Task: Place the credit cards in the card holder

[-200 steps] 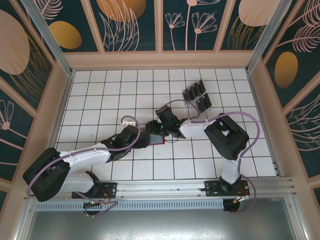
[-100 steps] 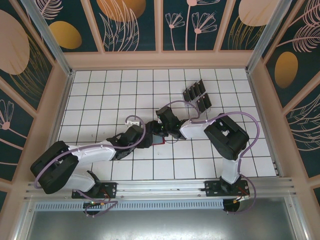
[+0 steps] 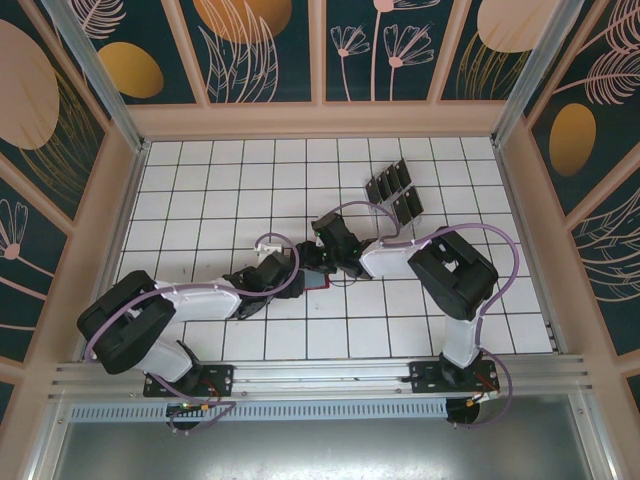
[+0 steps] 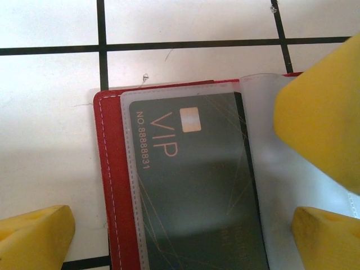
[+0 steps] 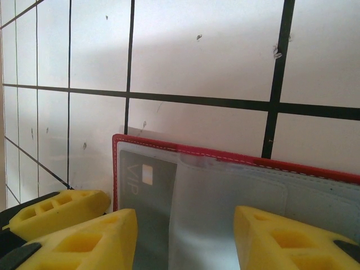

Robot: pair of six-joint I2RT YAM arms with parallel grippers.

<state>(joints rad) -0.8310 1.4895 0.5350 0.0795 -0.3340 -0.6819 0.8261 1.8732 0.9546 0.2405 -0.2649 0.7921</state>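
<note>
Left tool (image 4: 180, 242) gapes over the open red folding card holder (image 4: 109, 185) at mid tabletop (image 4: 50, 73); right tool (image 5: 185, 242), half apart, seems to pin its clear sleeve (image 5: 236, 191). Black VIP credit card (image 4: 191, 191) looks seated; next, fetch another card.

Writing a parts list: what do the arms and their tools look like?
The left arm and right arm have white links, bulky black joints and looping purple cables. Tool fingers are yellow blocks with hollow cut-outs.

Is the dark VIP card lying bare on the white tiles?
No, the VIP card sits under a clear sleeve inside the red card holder.
</note>
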